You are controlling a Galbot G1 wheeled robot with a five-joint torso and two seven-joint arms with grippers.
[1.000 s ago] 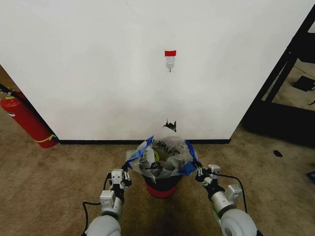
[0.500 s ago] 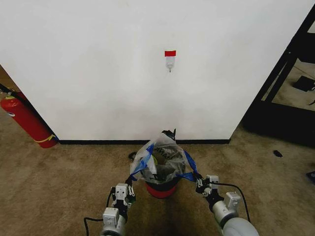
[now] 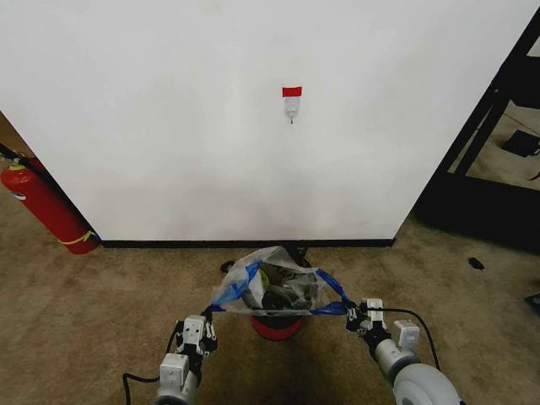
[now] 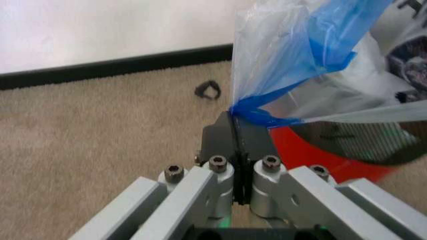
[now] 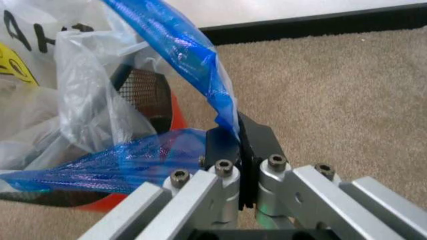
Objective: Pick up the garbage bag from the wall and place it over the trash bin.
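My left gripper (image 3: 205, 319) and right gripper (image 3: 351, 313) are each clamped on 1 blue handle of the garbage bag (image 3: 272, 285), stretching it wide over the trash bin (image 3: 276, 326), which stands on the carpet (image 3: 101, 304) just before the wall (image 3: 169, 126) and its hook (image 3: 291, 107).

One thin translucent white plastic garbage bag (image 3: 274, 285) with blue handles and dark lettering. One small round black wire-mesh trash bin (image 3: 276, 325) with a red base band. Two grey metal robot grippers: one left gripper (image 3: 205, 317), one right gripper (image 3: 351, 315). One plain white wall (image 3: 169, 126) carrying one small white hook (image 3: 291, 108) and one red tape strip (image 3: 291, 91). One red fire extinguisher (image 3: 46, 208).
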